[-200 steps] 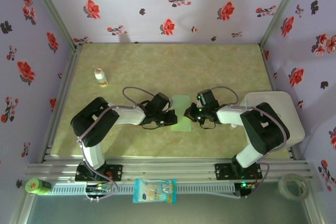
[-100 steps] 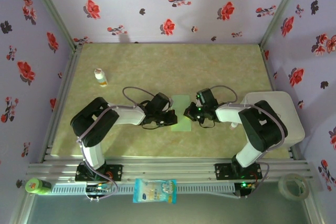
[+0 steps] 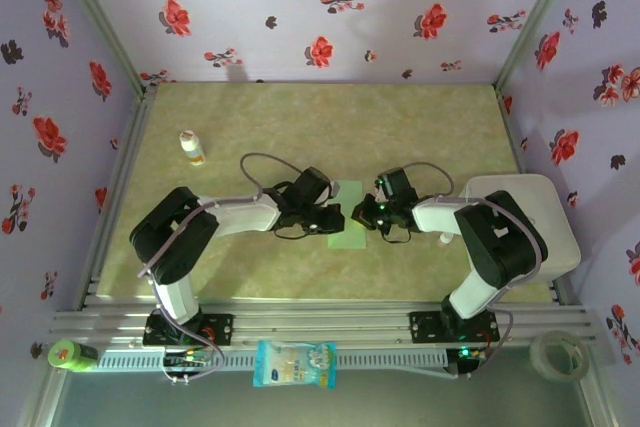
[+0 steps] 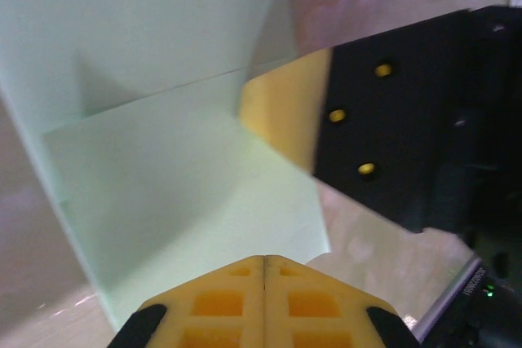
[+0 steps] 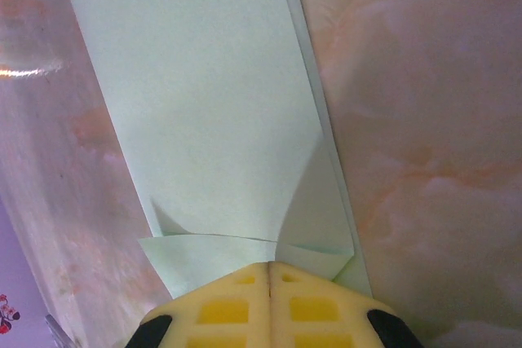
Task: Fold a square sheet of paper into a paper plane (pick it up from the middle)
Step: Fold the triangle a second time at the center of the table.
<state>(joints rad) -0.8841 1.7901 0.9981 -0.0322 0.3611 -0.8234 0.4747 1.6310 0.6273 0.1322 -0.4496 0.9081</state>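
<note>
In the centre of the top view, the folded sheet of paper lies with its long axis running top to bottom, flanked equally closely by the left gripper and right gripper, each with its fingers pressed together.

matt mint paper, glossy marbled table

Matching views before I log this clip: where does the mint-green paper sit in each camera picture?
Top external: the mint-green paper lies mid-table, between the left gripper and the right gripper.
Left wrist: the paper covers the upper left and centre.
Right wrist: the paper runs as a long strip from the top edge toward the bottom.
Shared landmark: the marbled tabletop bordering the paper.
</note>
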